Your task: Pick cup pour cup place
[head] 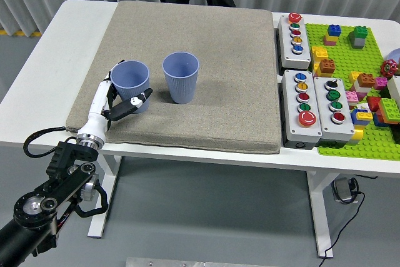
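Bright, even overhead light; sharp picture throughout.
Soft short shadows fall left of the two cups (pixel 130 84) on the mat (pixel 219 60); the white surface (pixel 37 85) shows no glare, and its edges bow slightly.
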You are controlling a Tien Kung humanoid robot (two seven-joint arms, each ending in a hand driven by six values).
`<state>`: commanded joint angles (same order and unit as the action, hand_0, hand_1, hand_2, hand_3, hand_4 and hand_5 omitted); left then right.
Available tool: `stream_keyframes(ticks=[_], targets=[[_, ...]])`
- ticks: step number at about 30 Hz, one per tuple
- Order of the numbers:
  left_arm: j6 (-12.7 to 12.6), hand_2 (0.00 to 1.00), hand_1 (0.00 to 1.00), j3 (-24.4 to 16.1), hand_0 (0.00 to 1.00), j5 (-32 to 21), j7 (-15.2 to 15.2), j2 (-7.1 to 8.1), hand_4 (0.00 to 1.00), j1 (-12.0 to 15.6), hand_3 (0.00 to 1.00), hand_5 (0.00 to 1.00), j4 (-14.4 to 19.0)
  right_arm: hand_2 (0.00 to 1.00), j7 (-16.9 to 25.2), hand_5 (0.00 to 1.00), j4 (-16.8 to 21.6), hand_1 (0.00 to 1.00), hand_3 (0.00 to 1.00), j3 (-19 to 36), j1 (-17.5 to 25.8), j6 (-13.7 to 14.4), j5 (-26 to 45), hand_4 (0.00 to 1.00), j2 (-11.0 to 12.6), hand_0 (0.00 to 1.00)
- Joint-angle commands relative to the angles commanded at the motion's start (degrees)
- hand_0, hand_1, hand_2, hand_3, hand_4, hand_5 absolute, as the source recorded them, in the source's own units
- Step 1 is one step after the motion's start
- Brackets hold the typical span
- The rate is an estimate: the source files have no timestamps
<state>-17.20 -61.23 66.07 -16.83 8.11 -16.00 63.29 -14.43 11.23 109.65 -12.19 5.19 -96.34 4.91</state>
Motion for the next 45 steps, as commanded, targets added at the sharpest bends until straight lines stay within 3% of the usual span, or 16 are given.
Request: stream_keyframes(ticks=[3,4,9,10,15,16,21,22,34,45], targets=[[-0.65,0.872,0.742,0.01,0.763,0.02,-0.17,-0.13,0.896,-0.18,0.966,0.275,-0.12,0.599,-0.03,0.285,0.00,0.639,0.594,0.02,-0.03,-0.02,-0.07,0.002,0.00,0.699],[-0.73,0.787,0.696,0.01,0.682,0.04,-0.17,-0.15,0.883,-0.21,0.859,0.254,-0.16,0.599,-0.04,0.282,0.00,0.639,0.595,0.03,-0.02,-0.02,-0.08,0.002,0.00,0.700],[-1.60,0.787,0.696,0.05,0.682,0.10,-0.47,-0.29,0.883,-0.21,0.859,0.254,-0.32,0.599,-0.04,0.282,0.01,0.639,0.595,0.08,-0.01,-0.02,-0.15,0.002,-0.01,0.700],[-1.62,0.746,0.681,0.05,0.669,0.11,-0.47,-0.30,0.875,-0.20,0.726,0.230,-0.33,0.598,-0.04,0.284,0.01,0.639,0.595,0.08,-0.01,-0.02,-0.15,0.002,-0.01,0.699],[-1.80,0.746,0.681,0.17,0.669,0.14,-0.51,-0.47,0.875,-0.24,0.726,0.230,-0.35,0.598,0.02,0.284,-0.02,0.639,0.595,0.10,-0.02,-0.03,-0.18,0.002,0.01,0.699],[-1.88,0.681,0.627,0.21,0.648,0.13,-0.55,-0.54,0.874,-0.28,0.666,0.223,-0.35,0.598,0.02,0.283,-0.02,0.639,0.595,0.07,-0.06,-0.04,-0.17,0.002,0.02,0.700],[-2.78,0.681,0.627,0.42,0.648,-0.11,-1.01,-0.70,0.874,-0.28,0.666,0.223,-0.31,0.598,-0.02,0.283,-0.01,0.639,0.595,0.07,-0.11,-0.05,-0.21,0.002,0.01,0.700],[-3.17,0.614,0.586,0.43,0.616,-0.26,-1.24,-0.73,0.867,-0.22,0.621,0.209,-0.30,0.597,-0.04,0.283,0.00,0.639,0.595,0.04,-0.08,-0.04,-0.16,0.002,0.00,0.700],[-3.13,0.604,0.568,0.25,0.602,0.69,-0.90,-0.47,0.854,0.17,0.609,0.183,0.53,0.597,-0.10,0.284,0.03,0.639,0.594,0.09,0.36,-0.08,-0.35,0.002,-0.05,0.700],[-3.10,0.605,0.566,-0.68,0.593,7.89,2.05,2.52,0.852,-1.45,0.607,0.179,3.76,0.597,0.15,0.284,-0.06,0.639,0.594,0.05,0.51,-0.06,-0.17,0.002,0.16,0.699]])
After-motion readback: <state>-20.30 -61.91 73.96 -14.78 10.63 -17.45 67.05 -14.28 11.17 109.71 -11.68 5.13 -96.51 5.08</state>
